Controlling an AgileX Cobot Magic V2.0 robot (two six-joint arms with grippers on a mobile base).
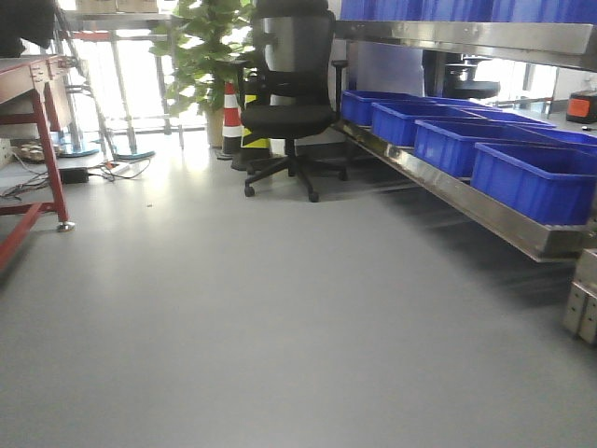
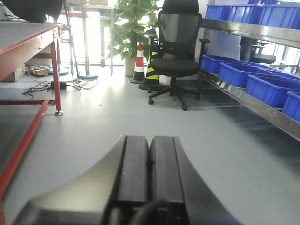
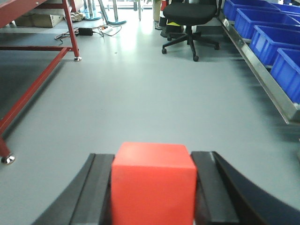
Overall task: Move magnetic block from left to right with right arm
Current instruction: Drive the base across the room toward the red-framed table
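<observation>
Plain matte red magnetic block (image 3: 153,185), sharp-edged, unmarked, clamped in right gripper (image 3: 153,161); left gripper (image 2: 150,140) pressed together

The lower part of the magnetic block (image 3: 153,183) is cut off by the bottom edge of the right wrist view. The inner faces of the right gripper (image 3: 153,158) fingers (image 3: 96,187) are hidden behind it. The left gripper (image 2: 149,138) base is blurred and cropped. The office chair (image 1: 291,84) headrest is cut off in the front view.
</observation>
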